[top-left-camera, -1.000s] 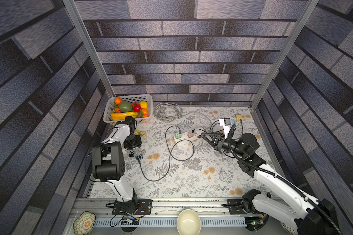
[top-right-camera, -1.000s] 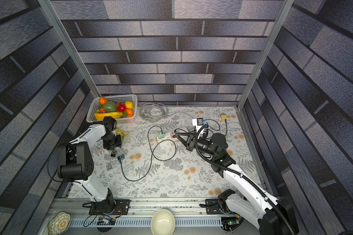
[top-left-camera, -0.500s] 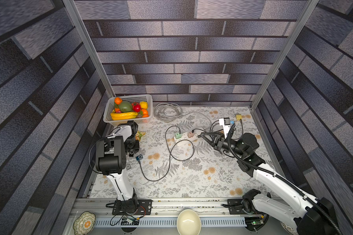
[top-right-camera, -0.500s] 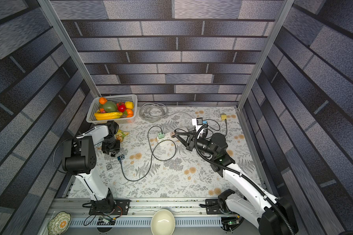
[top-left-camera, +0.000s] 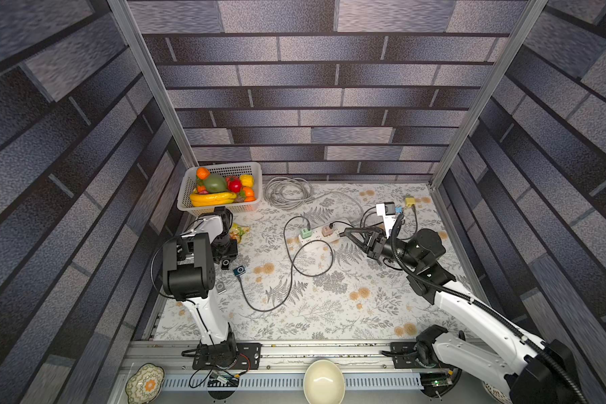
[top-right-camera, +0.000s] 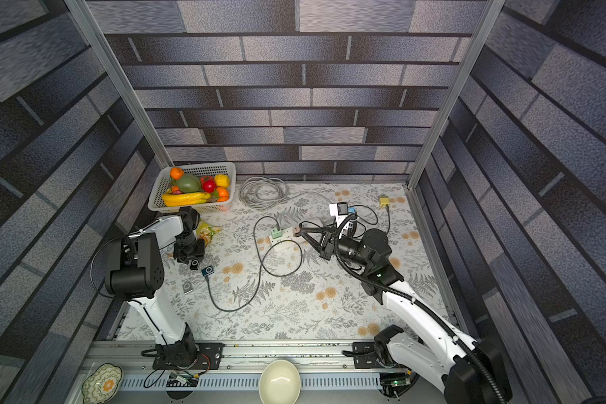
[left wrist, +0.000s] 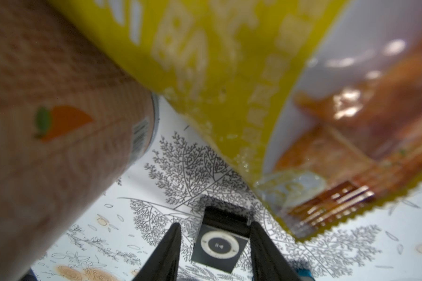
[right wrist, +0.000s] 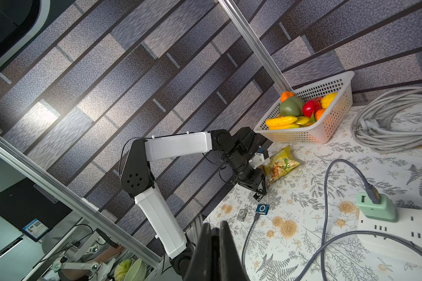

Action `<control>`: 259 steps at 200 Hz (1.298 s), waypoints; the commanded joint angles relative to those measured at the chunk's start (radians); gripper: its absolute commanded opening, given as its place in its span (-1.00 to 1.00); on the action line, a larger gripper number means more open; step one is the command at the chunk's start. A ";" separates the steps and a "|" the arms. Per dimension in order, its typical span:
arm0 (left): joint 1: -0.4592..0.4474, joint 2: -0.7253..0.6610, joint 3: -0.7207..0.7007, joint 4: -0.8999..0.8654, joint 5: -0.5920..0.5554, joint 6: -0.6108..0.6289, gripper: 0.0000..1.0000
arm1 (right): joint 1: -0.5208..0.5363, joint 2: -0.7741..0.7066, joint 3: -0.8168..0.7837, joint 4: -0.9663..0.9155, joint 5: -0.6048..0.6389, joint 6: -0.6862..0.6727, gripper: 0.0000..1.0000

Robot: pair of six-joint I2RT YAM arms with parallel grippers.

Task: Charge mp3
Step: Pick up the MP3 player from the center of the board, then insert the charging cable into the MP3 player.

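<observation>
Three small mp3 players lie on the floral cloth at the left: a black one (top-left-camera: 225, 263) (top-right-camera: 195, 263), a blue one (top-left-camera: 239, 270) with a grey cable (top-left-camera: 287, 293) plugged into it, and a silver one (top-left-camera: 220, 287). My left gripper (top-left-camera: 225, 259) (left wrist: 215, 225) points down over the black mp3 player (left wrist: 219, 245), open, one finger on each side, with a gap on one side. The cable runs to a green charger (top-left-camera: 305, 232) on the white power strip (top-left-camera: 321, 235). My right gripper (top-left-camera: 345, 232) (right wrist: 215, 233) is nearly shut on something thin, its tip at the strip's end.
A yellow snack bag (top-left-camera: 238, 231) and a brown can (left wrist: 46, 146) lie close to the left gripper. A white fruit basket (top-left-camera: 221, 210) stands at the back left, beside a coiled grey cable (top-left-camera: 287, 190). A yellow plug (top-left-camera: 410, 201) lies at the back right.
The left arm has swung its elbow forward, and its gripper has come down over the black mp3 player. The right arm has not moved.
</observation>
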 commanded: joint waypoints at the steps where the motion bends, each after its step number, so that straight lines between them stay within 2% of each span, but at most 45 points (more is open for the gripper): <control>1: 0.003 0.017 -0.012 -0.004 0.032 0.025 -0.06 | -0.007 -0.020 -0.009 0.029 -0.017 -0.004 -0.97; 62: 0.002 0.045 -0.011 -0.021 0.016 0.016 -0.14 | -0.007 -0.039 -0.009 0.001 -0.009 -0.023 -0.97; 86: -0.003 0.046 -0.013 -0.021 0.041 0.015 -0.30 | -0.007 -0.040 -0.008 -0.002 -0.009 -0.024 -0.97; 116: -0.009 -0.005 -0.006 -0.029 0.138 -0.008 -0.49 | -0.007 -0.046 -0.007 -0.031 0.005 -0.046 -0.98; 142: -0.041 -0.173 0.006 -0.004 0.282 -0.073 -0.63 | -0.007 -0.026 0.005 -0.039 0.004 -0.063 -1.00; 164: -0.126 -0.357 0.009 0.049 0.403 -0.175 -0.65 | -0.007 0.023 0.036 -0.037 -0.015 -0.075 -1.00; 204: -0.318 -0.611 0.006 0.120 0.436 -0.357 -0.69 | 0.036 0.142 0.107 -0.021 -0.007 -0.126 -1.00; 223: -0.469 -0.680 -0.072 0.281 0.470 -0.497 -0.71 | 0.149 0.153 0.181 -0.141 0.096 -0.295 -1.00; 236: -0.555 -0.723 -0.153 0.433 0.445 -0.619 -0.73 | 0.223 0.158 0.233 -0.246 0.198 -0.410 -1.00; 259: -0.648 -0.757 -0.257 0.643 0.408 -0.781 -0.74 | 0.264 0.192 0.261 -0.238 0.235 -0.430 -1.00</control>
